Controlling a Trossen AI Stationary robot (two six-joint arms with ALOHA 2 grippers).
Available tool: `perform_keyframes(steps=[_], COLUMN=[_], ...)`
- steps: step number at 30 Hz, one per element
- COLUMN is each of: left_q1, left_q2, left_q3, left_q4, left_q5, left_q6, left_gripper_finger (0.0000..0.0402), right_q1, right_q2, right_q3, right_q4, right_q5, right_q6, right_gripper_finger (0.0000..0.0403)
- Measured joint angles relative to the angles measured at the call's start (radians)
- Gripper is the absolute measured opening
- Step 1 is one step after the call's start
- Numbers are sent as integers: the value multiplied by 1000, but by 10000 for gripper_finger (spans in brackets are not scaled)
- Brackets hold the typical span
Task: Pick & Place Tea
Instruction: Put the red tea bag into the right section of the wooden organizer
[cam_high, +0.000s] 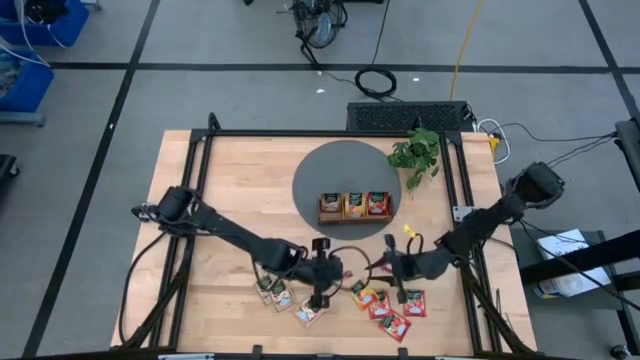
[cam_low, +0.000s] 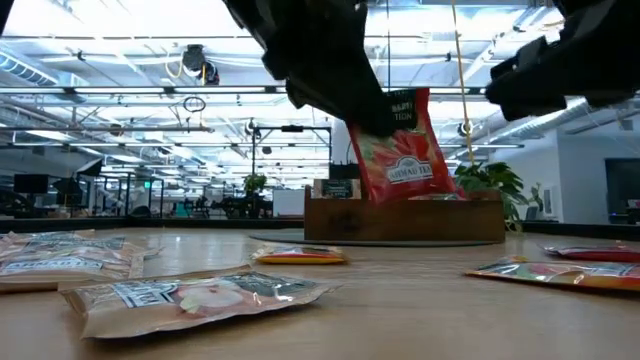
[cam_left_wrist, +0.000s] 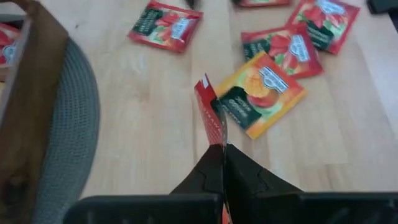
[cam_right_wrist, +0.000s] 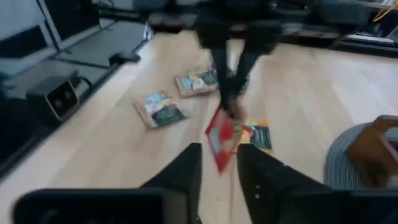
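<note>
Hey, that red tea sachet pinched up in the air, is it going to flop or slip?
The red sachet hangs flat and straight from the left gripper, so it probably holds its shape. Held by one edge only, it looks light. Its glossy wrapper could slide from the shut fingers if jolted.

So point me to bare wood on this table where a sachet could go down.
The widest bare wood lies left of the grey mat, above the left arm. A narrow strip runs between the wooden tray and the two end effectors. It is crowded along the near edge: beige sachets under the left arm, and red and orange sachets beside the right.
</note>
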Motion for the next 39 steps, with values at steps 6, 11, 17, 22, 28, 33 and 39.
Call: perform_keyframes(steps=[6, 11, 17, 22, 28, 33, 39], left_q1=[-12, -12, -11, -11, -11, -8, -7], left_q2=[1, 1, 1, 1, 1, 1, 1], left_q3=[4, 4, 3, 3, 3, 3, 3], left_q4=[34, 56, 52, 45, 50, 51, 54], left_q5=[-35, -57, -57, -57, -57, -57, -55], left_q6=[18, 18, 15, 13, 7, 6, 6], left_gripper_finger=[4, 4, 4, 4, 3, 3, 4], right_q1=[-50, -107, -145, -152, -151, -152, -153], right_q2=[12, 77, 147, 152, 152, 152, 152], right_q3=[28, 97, 143, 149, 149, 149, 149], right_q4=[-3, -52, -55, -39, -30, -23, -11], right_q5=[-4, -106, -111, -114, -185, -213, -238], right_q6=[2, 3, -2, -2, -5, -42, -83], right_gripper_finger=[193, 226, 215, 192, 147, 87, 10])
